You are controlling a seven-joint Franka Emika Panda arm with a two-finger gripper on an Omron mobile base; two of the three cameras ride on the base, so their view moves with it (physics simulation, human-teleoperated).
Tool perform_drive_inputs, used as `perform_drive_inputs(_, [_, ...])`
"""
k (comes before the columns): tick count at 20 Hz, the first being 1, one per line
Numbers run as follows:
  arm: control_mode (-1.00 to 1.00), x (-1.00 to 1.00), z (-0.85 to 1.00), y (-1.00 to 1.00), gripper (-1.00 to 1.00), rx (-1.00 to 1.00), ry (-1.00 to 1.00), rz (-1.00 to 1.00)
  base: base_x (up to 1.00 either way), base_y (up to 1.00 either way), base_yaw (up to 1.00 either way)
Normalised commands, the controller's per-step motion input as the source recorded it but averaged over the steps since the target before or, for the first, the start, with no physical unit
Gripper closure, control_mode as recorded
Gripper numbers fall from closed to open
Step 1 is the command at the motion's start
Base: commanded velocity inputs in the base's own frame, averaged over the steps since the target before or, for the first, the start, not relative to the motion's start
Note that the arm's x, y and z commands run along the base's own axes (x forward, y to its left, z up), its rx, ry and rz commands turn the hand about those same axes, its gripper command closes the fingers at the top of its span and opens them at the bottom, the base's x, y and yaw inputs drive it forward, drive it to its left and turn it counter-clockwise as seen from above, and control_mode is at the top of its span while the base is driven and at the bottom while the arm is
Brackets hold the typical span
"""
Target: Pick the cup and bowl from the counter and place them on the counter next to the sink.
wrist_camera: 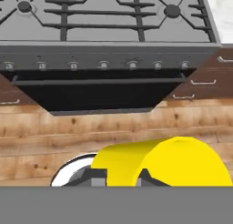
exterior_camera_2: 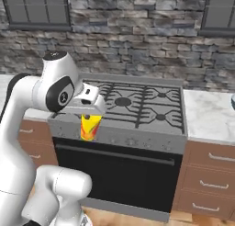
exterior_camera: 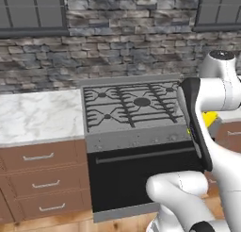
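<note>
My gripper (exterior_camera_2: 91, 118) is shut on the yellow cup (exterior_camera_2: 90, 127), which has a red-orange mark on its side. The cup hangs in the air in front of the stove's front edge, above the oven door. In the hand view the cup (wrist_camera: 182, 164) bulges yellow between the dark fingertips (wrist_camera: 97, 176), with the wooden floor below it. A bit of the cup (exterior_camera: 210, 117) peeks out behind my forearm in the left base view. White marble counter lies left (exterior_camera: 37, 115) and right (exterior_camera_2: 206, 115) of the stove. The bowl and the sink are out of view.
The grey gas stovetop (exterior_camera_2: 137, 105) with black grates sits straight ahead, with the black oven door (exterior_camera_2: 119, 174) beneath it. Brown drawers (exterior_camera: 42, 174) flank the oven. A stone wall rises behind. A pale blue-grey sliver (exterior_camera_2: 233, 100) sits at the right counter's edge, too small to identify.
</note>
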Motion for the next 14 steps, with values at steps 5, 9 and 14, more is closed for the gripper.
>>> perform_drive_inputs(5, [1.0,0.0,0.0,0.0,1.0,0.0,0.0,0.0,-0.25,0.04,0.79])
perform_drive_inputs(9, [1.0,0.0,0.0,0.0,1.0,0.0,0.0,0.0,0.0,0.0,1.0])
perform_drive_inputs(14, [1.0,0.0,0.0,0.0,1.0,0.0,0.0,0.0,0.0,0.0,1.0])
